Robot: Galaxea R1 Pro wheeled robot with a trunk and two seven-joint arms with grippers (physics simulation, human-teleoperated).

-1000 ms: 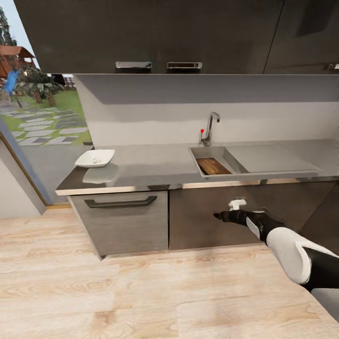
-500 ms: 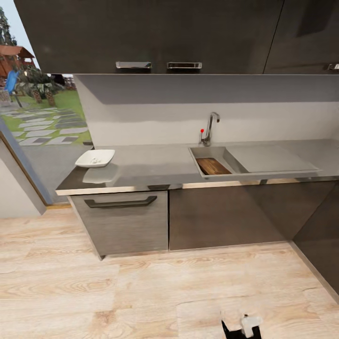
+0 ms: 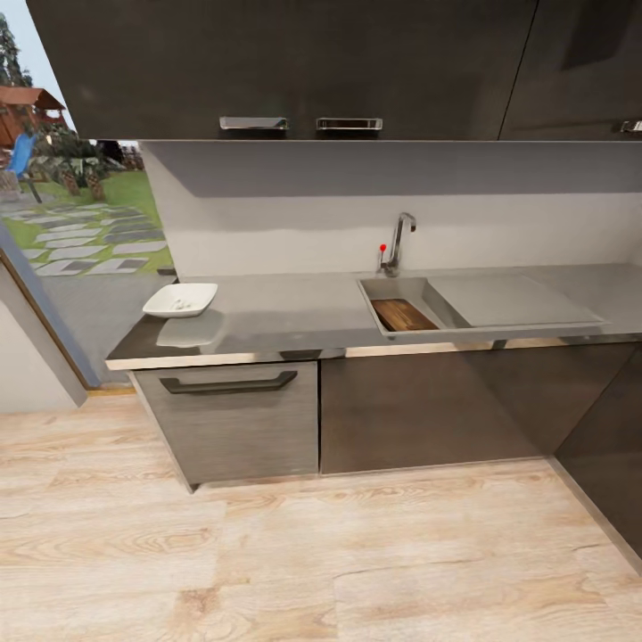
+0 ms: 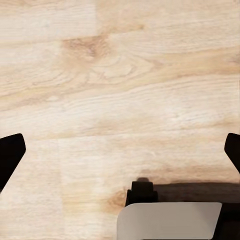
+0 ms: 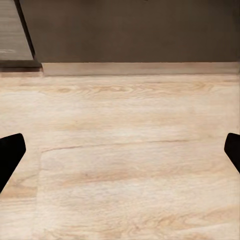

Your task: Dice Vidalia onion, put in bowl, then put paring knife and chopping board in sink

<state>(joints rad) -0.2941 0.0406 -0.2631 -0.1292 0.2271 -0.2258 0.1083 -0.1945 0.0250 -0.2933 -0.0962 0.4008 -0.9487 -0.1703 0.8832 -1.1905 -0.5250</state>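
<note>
Surroundings: dark upper cabinets [image 3: 294, 62] above a pale backsplash; a drawer [image 3: 230, 415] with a black handle under the countertop [image 3: 285, 316]; light wood floor [image 3: 267, 553]; garden through an opening on the left.
Sink: basin [image 3: 399, 287] set in the countertop, drainboard to its right, faucet [image 3: 397, 242] with red knob behind.
Chopping board: lies inside the basin [image 3: 403, 314] (nothing on top of it that I can make out).
Bowl: white dish [image 3: 180, 300] near the countertop's left end, well apart from the sink.
Left gripper: [image 4: 120, 150] fingers spread wide, nothing between them, pointing at bare floor, a grey robot part below.
Right gripper: [image 5: 120, 152] fingers likewise apart, empty, over floor near the cabinet base.
</note>
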